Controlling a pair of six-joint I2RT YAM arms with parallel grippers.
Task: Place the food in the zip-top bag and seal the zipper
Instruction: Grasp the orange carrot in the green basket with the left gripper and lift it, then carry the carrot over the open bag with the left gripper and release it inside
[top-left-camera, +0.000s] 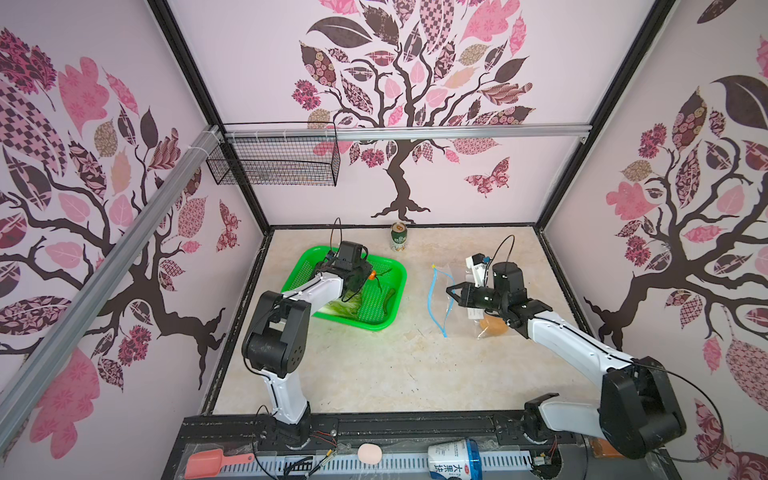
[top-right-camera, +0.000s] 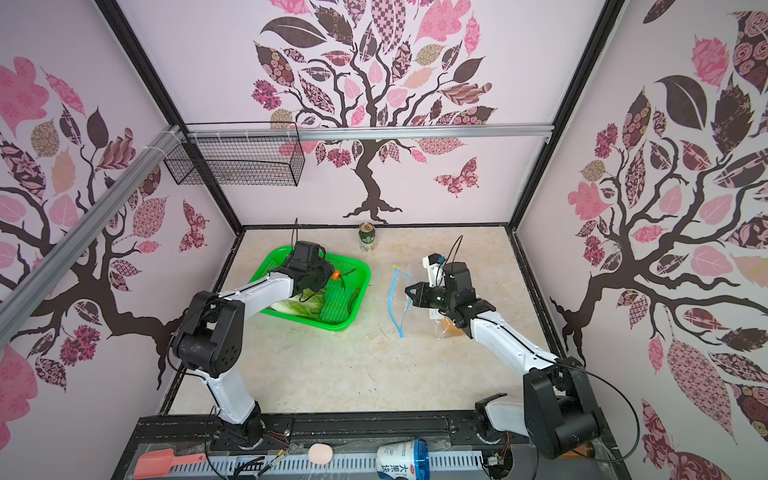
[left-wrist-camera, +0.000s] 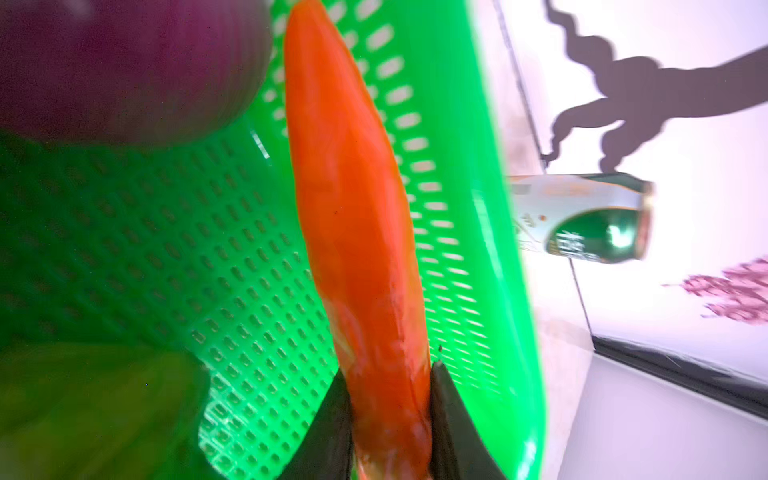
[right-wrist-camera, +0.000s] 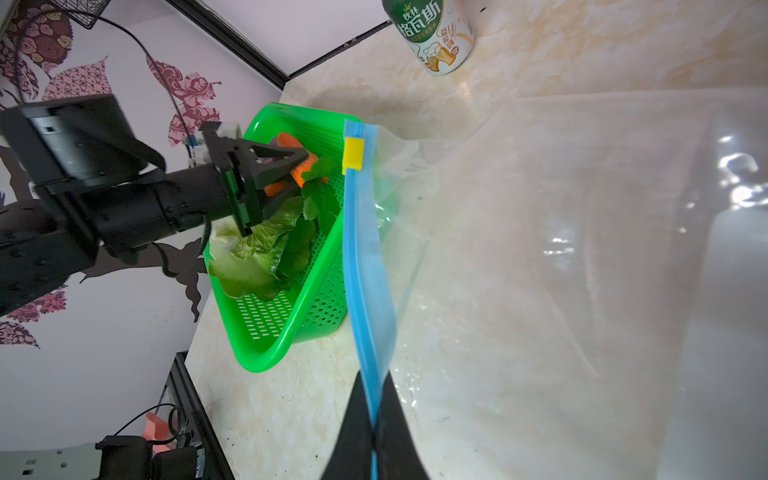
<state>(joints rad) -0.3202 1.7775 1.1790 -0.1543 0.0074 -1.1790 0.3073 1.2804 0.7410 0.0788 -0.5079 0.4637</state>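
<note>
Left tool (left-wrist-camera: 390, 370) pinches a carrot (left-wrist-camera: 353, 208); right tool (right-wrist-camera: 375, 378) pinches the zipper (right-wrist-camera: 365, 270); can (right-wrist-camera: 436, 37) reads 格瓦斯.

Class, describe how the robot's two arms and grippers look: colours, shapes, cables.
The left arm and right arm have white link shells and bulky black joint housings. The left gripper and right gripper are black, with tapering pointed jaws. A thin black cable loops from each wrist.
</note>
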